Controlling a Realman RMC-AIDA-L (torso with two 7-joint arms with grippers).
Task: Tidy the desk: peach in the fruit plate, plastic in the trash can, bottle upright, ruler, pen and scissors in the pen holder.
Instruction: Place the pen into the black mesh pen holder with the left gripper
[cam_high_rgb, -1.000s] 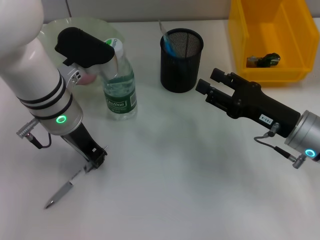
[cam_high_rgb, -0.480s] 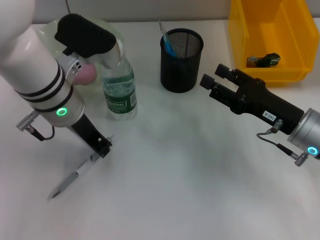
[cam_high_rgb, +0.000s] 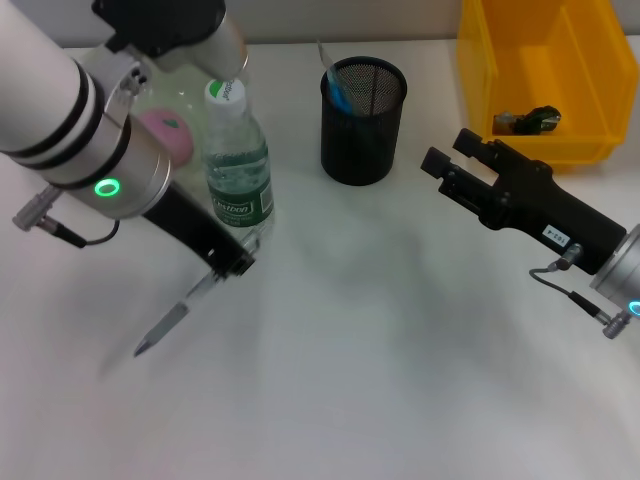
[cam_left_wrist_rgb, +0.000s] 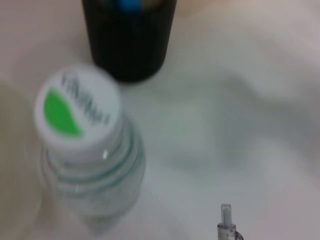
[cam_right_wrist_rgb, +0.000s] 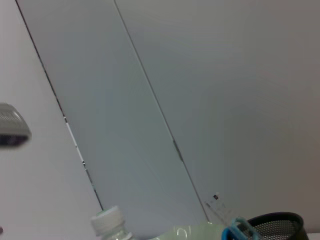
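Just in front of the bottle's base, the left gripper (cam_high_rgb: 237, 264) is seen clamped on the upper end of a slim grey pen (cam_high_rgb: 175, 322), which hangs slanted with its pointed tip low over the white desk (cam_high_rgb: 380, 350). In the left wrist view only a small clear stub of the pen (cam_left_wrist_rgb: 226, 220) is shown. The clear plastic bottle (cam_high_rgb: 238, 170), ribbed and green-labelled, stands upright with a white cap marked in green. Behind it a pink peach (cam_high_rgb: 165, 135) lies in the pale translucent fruit plate (cam_high_rgb: 180, 95). Farther right, the black mesh pen holder (cam_high_rgb: 363, 120), cylindrical, holds a blue-handled item (cam_high_rgb: 337, 85). The right gripper (cam_high_rgb: 447, 165), matt black and blocky, is held above the desk beside the pen holder, its two fingers apart and empty. At the far right corner a yellow plastic bin (cam_high_rgb: 545, 80) contains a small dark object (cam_high_rgb: 530, 120).
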